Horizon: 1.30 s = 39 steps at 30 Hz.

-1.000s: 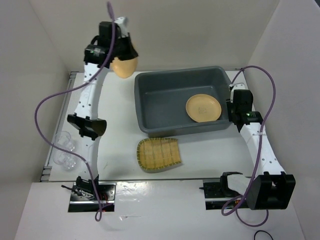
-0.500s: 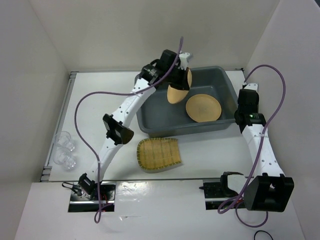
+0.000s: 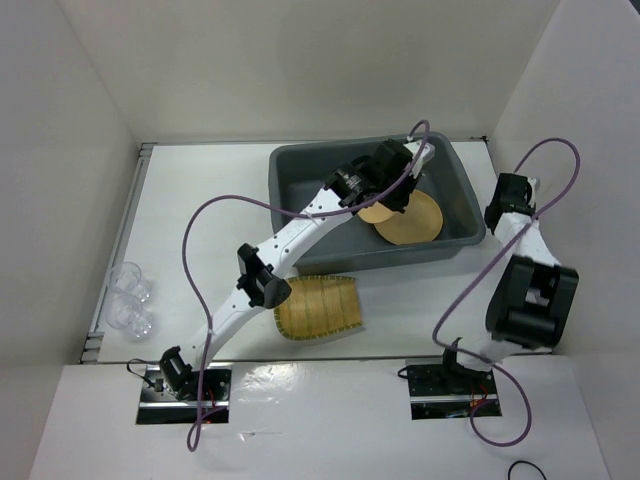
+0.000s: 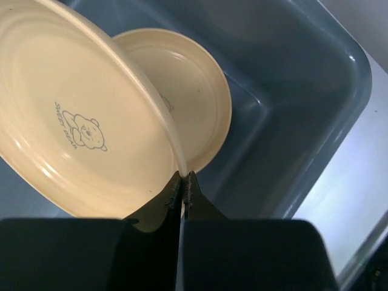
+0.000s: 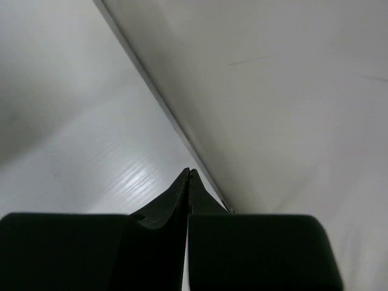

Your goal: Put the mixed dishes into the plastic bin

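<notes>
My left gripper (image 3: 388,190) is inside the dark grey plastic bin (image 3: 300,165), shut on the rim of a tan plate (image 3: 376,212). In the left wrist view the held plate (image 4: 79,121) is tilted, with the gripper (image 4: 183,176) pinching its edge. It hangs just over the second tan plate (image 4: 197,91), which lies flat on the bin floor (image 3: 418,222). The yellow bamboo tray (image 3: 318,308) lies on the table in front of the bin. Clear cups (image 3: 128,300) stand at the left edge. My right gripper (image 3: 512,190) is shut and empty by the right wall (image 5: 189,171).
White walls enclose the table on the left, back and right. The left arm stretches diagonally across the table and over the bin's near wall (image 3: 380,262). The right arm is folded up to the right of the bin. The bin wall (image 4: 291,91) rises close beside the held plate.
The left arm swung the held plate from the back left into the bin and lowered it over the other plate. The right arm pulled back from the bin toward the right wall.
</notes>
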Tool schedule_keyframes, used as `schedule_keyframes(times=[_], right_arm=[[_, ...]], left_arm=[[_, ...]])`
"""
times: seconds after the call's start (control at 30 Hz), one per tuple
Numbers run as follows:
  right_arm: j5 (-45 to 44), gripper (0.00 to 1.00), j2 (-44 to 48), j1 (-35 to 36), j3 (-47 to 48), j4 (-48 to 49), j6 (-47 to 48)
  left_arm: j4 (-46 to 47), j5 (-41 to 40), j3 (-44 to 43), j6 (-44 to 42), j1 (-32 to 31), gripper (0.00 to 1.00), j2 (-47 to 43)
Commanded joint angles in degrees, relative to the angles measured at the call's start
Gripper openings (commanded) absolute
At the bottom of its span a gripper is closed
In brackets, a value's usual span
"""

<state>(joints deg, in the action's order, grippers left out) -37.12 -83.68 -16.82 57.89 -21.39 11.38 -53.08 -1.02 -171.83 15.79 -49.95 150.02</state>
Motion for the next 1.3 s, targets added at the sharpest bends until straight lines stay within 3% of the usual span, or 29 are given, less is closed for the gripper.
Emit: schedule_keyframes(times=[0.0, 0.27, 0.57, 0.83, 0.9, 0.97, 1.03, 1.07, 1.17, 1.27], right_arm=[[1.87, 0.0, -8.57, -4.53, 5.81, -2.33, -1.71], [9.16, 0.0, -10.72, -4.36, 4.25, -5.5, -1.09], [17.34, 0.0, -4.75, 7.84, -1.37, -8.23, 1.28], [14.98, 0.0, -0.34, 15.14, -3.04, -9.81, 0.76], [12.88, 0.0, 0.18, 15.15, -3.57, -10.34, 0.75], [12.34, 0.0, 0.88, 15.76, -4.1, -10.34, -0.65], [11.72, 0.0, 1.41, 15.76, -4.71, -11.13, -0.66], [10.51, 0.0, 1.94, 15.76, -4.71, -11.13, -1.7], [8.47, 0.0, 2.55, 15.76, -4.71, -10.61, -2.24], [6.02, 0.0, 2.56, 15.76, -6.3, -8.33, -3.37]], left_arm=[[5.52, -3.38, -2.46, -3.74, -0.31, 0.0, 1.94], [5.53, -0.93, -1.93, -6.39, -1.37, 0.0, 5.63], [4.92, 4.26, -2.55, -7.79, -1.37, 0.0, 8.09], [3.16, 4.8, -2.02, -7.79, -1.37, 0.02, 8.1], [3.16, 4.8, -2.02, -7.79, -1.37, 0.29, 8.1], [2.64, 4.8, -2.02, -7.27, -1.37, 0.41, 8.1], [2.63, 4.8, -2.02, -7.27, -1.9, 0.71, 8.1], [2.11, 4.8, -2.02, -7.27, -1.9, 1.0, 8.1], [0.97, -0.63, -2.02, -6.56, -2.42, 1.0, 6.88], [-3.16, -16.6, -3.68, -3.93, -2.43, 1.0, 3.98]])
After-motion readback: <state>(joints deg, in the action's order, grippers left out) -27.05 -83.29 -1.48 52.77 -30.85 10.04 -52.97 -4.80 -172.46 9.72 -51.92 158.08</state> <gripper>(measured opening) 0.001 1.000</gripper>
